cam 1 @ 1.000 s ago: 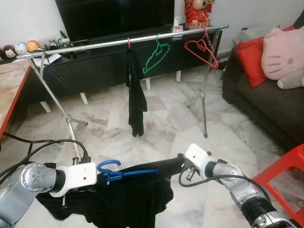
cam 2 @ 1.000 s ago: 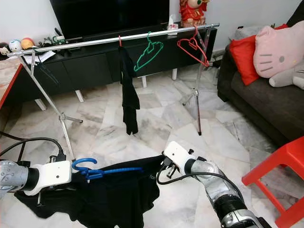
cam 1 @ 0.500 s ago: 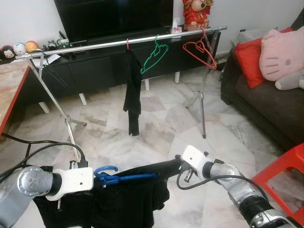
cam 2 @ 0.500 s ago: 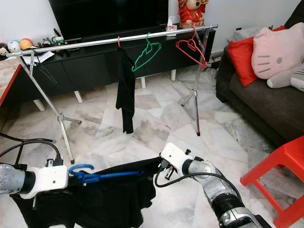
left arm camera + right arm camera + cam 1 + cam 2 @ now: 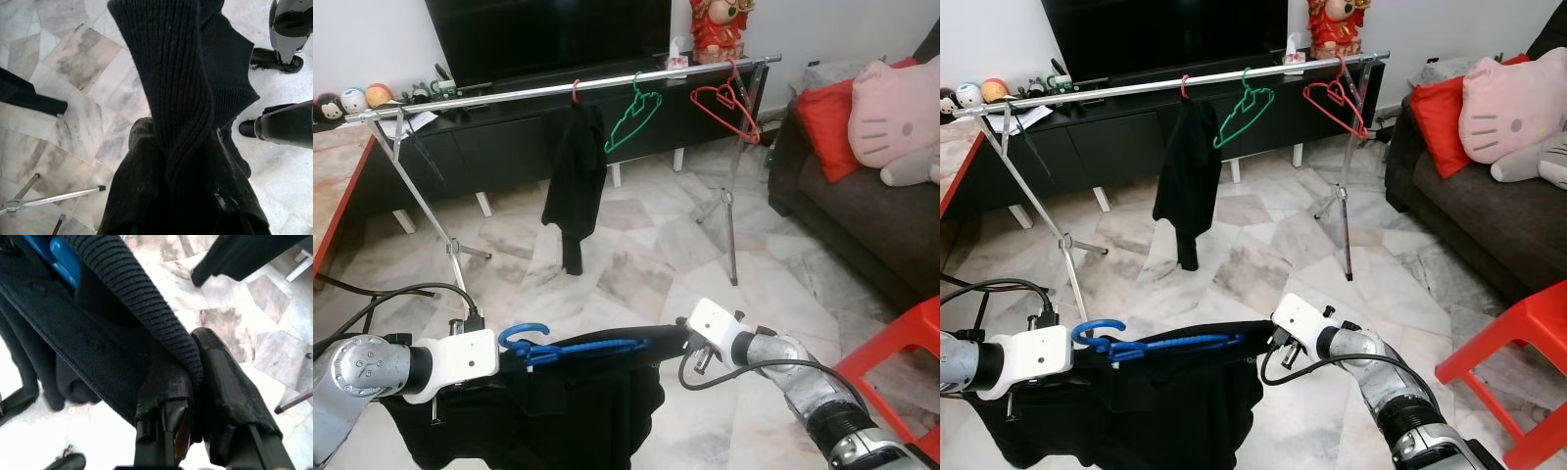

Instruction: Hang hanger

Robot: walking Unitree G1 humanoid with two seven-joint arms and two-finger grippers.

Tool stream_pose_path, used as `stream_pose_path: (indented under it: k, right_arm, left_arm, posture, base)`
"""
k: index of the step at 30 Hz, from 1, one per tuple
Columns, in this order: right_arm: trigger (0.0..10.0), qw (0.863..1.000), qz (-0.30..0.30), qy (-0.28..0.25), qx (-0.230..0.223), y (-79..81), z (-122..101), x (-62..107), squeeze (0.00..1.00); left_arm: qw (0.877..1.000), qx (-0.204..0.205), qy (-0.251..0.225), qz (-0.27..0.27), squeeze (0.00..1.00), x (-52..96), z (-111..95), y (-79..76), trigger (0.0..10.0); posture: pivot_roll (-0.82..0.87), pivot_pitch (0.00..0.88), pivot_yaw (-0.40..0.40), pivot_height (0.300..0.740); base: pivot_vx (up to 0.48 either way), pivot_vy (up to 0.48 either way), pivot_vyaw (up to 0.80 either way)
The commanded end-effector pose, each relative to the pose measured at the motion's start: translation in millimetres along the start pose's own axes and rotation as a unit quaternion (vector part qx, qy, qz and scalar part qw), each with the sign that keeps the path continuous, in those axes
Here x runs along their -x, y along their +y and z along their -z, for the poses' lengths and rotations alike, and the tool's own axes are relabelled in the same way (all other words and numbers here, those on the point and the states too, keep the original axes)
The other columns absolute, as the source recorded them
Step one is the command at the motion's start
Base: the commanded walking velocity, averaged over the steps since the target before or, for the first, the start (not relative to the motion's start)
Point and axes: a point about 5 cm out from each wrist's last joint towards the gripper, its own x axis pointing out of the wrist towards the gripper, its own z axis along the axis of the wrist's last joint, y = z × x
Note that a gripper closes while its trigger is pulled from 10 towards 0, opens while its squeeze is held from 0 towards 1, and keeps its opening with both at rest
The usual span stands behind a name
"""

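Now, blue hanger (image 5: 570, 347): held low over the marble floor (image 5: 636, 264) between the two arms, its hook toward the left arm, with a black knit garment (image 5: 558, 411) draped on it and hanging below; it sits a little higher than half a second ago.
Left claw (image 5: 195, 215): both fingers in plain view in the left wrist view, with the black knit held between them; its white wrist sits just beside the hanger's hook.
Right claw (image 5: 195, 396): pinched tight on a ribbed edge of the black knit garment, at the hanger's far end from the hook.
Clothes rail (image 5: 568, 86): silver bar across the room before the TV cabinet (image 5: 509, 137), well apart from the blue hanger.
On the rail: a black garment (image 5: 574, 181) on a red hook, a bare green hanger (image 5: 633, 119), a bare red hanger (image 5: 729, 108).
Change: the hanging black garment has swung toward the robot's left and spread wider than in the earlier frames.
Right side: dark sofa (image 5: 862, 211) with a red cushion (image 5: 827, 122) and a pink plush (image 5: 896, 108).
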Motion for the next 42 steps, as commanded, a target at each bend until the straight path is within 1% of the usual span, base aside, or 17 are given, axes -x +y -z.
stream_pose_path:
  k: [1,3,4,6,9,11,14,15,16,19,22,23,29,30,33,36,42]
  right_arm:
    - [0.0,0.999,0.028,0.033,-0.007,-10.9,13,8.4,0.00]
    - [0.0,0.999,0.029,0.038,-0.007,-10.2,15,8.1,0.00]
    - [0.0,0.999,0.029,0.038,-0.007,-10.2,15,8.1,0.00]
    - [0.0,0.998,0.029,0.047,-0.008,-9.0,19,8.5,0.00]
    - [0.0,0.998,0.029,0.057,-0.008,-6.8,24,8.8,0.00]
    - [0.0,0.998,0.027,0.059,-0.008,-5.8,25,8.6,0.00]
    - [0.0,0.997,0.032,0.063,-0.011,-5.4,26,8.0,0.00]
    - [4.2,0.997,0.033,0.064,-0.012,-5.5,26,8.0,0.00]
    - [10.0,0.997,0.035,0.064,-0.010,-5.9,25,7.5,0.00]
    - [10.0,0.998,0.032,0.061,-0.009,-7.8,22,6.8,0.00]
    - [10.0,0.998,0.031,0.058,-0.009,-9.2,21,6.7,0.00]
    - [10.0,0.998,0.033,0.053,-0.015,-10.3,19,6.5,0.76]
    - [10.0,0.998,0.036,0.047,-0.024,-11.9,18,6.3,0.76]
    - [10.0,0.998,0.015,0.044,-0.030,-10.4,18,7.0,1.00]
    - [10.0,0.998,-0.016,0.042,-0.033,-8.0,18,8.7,1.00]
    - [10.0,0.998,-0.024,0.042,-0.037,-6.5,20,8.9,1.00]
    - [10.0,0.993,-0.080,0.024,-0.088,5.7,20,7.4,1.00]
  left_arm:
    - [0.999,0.023,0.039,-0.018,0.00,14.9,16,7.0,10.0]
    - [0.999,0.032,0.032,0.006,0.00,16.5,15,2.3,10.0]
    - [0.999,0.032,0.032,0.006,0.00,16.5,15,2.3,10.0]
    - [0.998,0.041,0.014,0.037,0.00,18.7,10,-2.9,10.0]
    - [0.997,0.043,-0.020,0.057,0.00,19.2,-2,-5.2,10.0]
    - [0.997,0.038,-0.025,0.069,0.00,18.2,-5,-6.6,10.0]
    - [0.996,0.031,-0.016,0.084,0.00,16.1,-7,-9.9,10.0]
    - [0.996,0.028,-0.012,0.086,0.00,15.2,-6,-10.8,10.0]
    - [0.995,0.023,-0.002,0.097,0.00,12.3,-4,-14.4,10.0]
    - [0.994,0.019,-0.001,0.106,0.00,3.5,-4,-20.3,10.0]
    - [0.994,0.018,-0.001,0.110,0.00,0.6,-5,-22.4,10.0]
    - [0.994,0.018,-0.003,0.108,0.00,-0.9,-6,-22.6,10.0]
    - [0.994,0.018,-0.005,0.106,0.00,-3.4,-8,-22.8,10.0]
    - [0.995,0.018,-0.014,0.100,0.00,-8.2,-10,-22.7,10.0]
    - [0.995,0.022,-0.029,0.091,0.00,-15.5,-15,-22.5,10.0]
    - [0.995,0.022,-0.030,0.091,0.00,-16.1,-16,-22.7,10.0]
    - [0.995,0.017,-0.039,0.093,0.00,-19.6,-20,-22.0,10.0]
  posture:
    - [-0.13,0.000,0.030,0.740]
    - [-0.13,0.000,0.030,0.740]
    - [-0.13,0.000,0.030,0.740]
    - [-0.13,0.000,0.030,0.740]
    - [-0.13,0.000,0.028,0.740]
    - [-0.12,0.000,0.027,0.740]
    - [-0.12,0.000,0.027,0.740]
    - [-0.12,0.000,0.027,0.740]
    - [-0.13,0.000,0.031,0.740]
    - [-0.13,0.000,0.033,0.740]
    - [-0.13,0.000,0.033,0.740]
    - [-0.13,0.000,0.035,0.740]
    - [-0.13,0.000,0.035,0.740]
    - [-0.14,0.000,0.043,0.740]
    - [-0.13,0.000,0.044,0.740]
    - [-0.14,0.000,0.045,0.740]
    - [-0.14,0.000,0.048,0.740]
  base:
    - [0.000,0.000,0.00]
    - [0.000,0.000,0.00]
    - [0.000,0.000,0.00]
    - [0.000,0.000,0.00]
    - [0.000,0.000,0.00]
    - [0.000,0.000,0.00]
    - [0.000,0.000,0.00]
    - [0.000,0.000,0.00]
    - [0.000,0.000,0.00]
    - [0.000,0.000,0.00]
    - [0.000,0.000,0.00]
    - [0.000,0.000,0.00]
    - [0.000,0.000,0.00]
    - [0.000,0.000,0.00]
    - [0.000,0.000,0.00]
    - [0.000,0.000,0.00]
    - [0.000,0.000,0.00]
